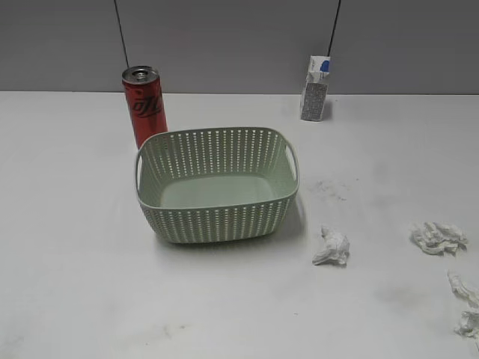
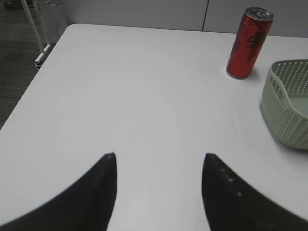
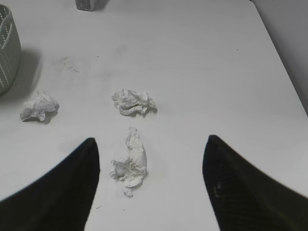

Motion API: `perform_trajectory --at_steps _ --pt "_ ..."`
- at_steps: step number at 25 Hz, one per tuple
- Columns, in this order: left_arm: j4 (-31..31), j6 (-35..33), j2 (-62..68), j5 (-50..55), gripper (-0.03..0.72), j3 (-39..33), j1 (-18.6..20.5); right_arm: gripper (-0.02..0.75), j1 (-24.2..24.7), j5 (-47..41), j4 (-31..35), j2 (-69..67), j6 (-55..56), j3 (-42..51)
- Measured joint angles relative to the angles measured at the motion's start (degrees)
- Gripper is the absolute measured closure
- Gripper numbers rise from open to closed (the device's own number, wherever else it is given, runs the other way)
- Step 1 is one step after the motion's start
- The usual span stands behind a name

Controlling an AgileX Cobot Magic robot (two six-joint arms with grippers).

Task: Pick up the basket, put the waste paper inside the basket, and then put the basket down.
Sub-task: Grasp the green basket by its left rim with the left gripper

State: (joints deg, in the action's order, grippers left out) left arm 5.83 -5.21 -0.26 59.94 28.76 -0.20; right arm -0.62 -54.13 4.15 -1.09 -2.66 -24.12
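basket (image 1: 217, 185): stands mid-table, empty, long axis left to right; red can (image 1: 144, 105) just behind its left corner.
left gripper (image 2: 159, 159): jaws wide, empty; basket lies ahead to its right, nearer this arm.
right gripper (image 3: 151, 140): wide, empty, waste paper (image 3: 131, 163) on the table beyond its tips.

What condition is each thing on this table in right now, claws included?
basket: upright on table, empty
waste paper: three crumpled wads, loose on table
red can: upright behind basket
white carton: upright, far side
left gripper: open, empty
right gripper: open, empty
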Motion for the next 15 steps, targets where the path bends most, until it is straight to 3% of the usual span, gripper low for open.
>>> perform_trajectory --at_steps 15 --pt "0.0 0.0 0.0 0.0 0.286 0.0 0.0 0.232 0.0 0.0 0.0 0.0 0.0 0.0"
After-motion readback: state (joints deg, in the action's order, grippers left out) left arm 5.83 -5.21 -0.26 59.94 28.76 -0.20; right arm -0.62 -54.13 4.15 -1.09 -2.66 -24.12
